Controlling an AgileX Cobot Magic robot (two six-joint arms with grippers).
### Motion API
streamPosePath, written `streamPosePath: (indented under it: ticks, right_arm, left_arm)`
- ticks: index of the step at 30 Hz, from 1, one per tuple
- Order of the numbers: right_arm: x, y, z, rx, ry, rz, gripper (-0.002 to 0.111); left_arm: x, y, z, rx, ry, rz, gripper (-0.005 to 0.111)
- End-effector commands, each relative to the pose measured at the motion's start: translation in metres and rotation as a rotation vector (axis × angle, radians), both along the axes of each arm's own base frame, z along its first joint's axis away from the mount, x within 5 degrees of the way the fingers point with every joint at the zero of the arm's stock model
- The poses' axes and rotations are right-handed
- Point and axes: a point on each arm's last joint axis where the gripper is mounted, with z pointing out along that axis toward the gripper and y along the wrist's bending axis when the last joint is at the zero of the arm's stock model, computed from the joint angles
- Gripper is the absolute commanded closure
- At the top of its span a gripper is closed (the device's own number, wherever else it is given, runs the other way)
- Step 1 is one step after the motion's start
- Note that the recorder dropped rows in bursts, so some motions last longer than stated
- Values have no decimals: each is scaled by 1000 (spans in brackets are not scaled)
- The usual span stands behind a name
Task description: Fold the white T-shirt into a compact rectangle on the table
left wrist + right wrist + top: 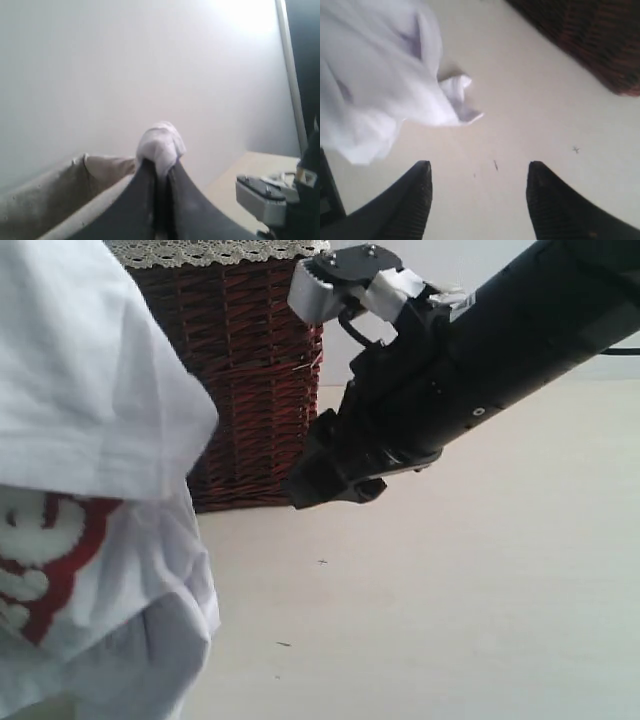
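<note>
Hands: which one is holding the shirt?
The left hand: it is shut on a bunch of the shirt. The right hand is open and empty, above the table.

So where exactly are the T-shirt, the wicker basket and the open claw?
white T-shirt (90, 390): exterior view, on its plain white cloth.
wicker basket (255, 370): exterior view, on its woven side wall.
right claw (480, 172): right wrist view, midway between its open fingertips.
</note>
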Motion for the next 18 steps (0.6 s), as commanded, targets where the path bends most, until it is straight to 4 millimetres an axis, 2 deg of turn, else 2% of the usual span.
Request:
streamPosePath:
  ticks: [1, 6, 10, 13, 18]
  right_arm:
    - [-7, 4, -12, 21, 93, 58, 52]
    - [-10, 18, -20, 195, 113, 143, 52]
    - [-4, 24, -29, 237, 128, 144, 52]
    - [0, 24, -35, 211, 113, 131, 52]
    - [7, 5, -37, -23, -12, 71, 52]
  left_arm:
    - [-8, 4, 29, -60, -61, 5, 107]
    - [-14, 6, 44, -98, -86, -3, 107]
    - [-13, 6, 45, -124, -66, -10, 107]
    - [-12, 5, 45, -130, -61, -12, 107]
    - [-20, 15, 56, -76, -152, 82, 107]
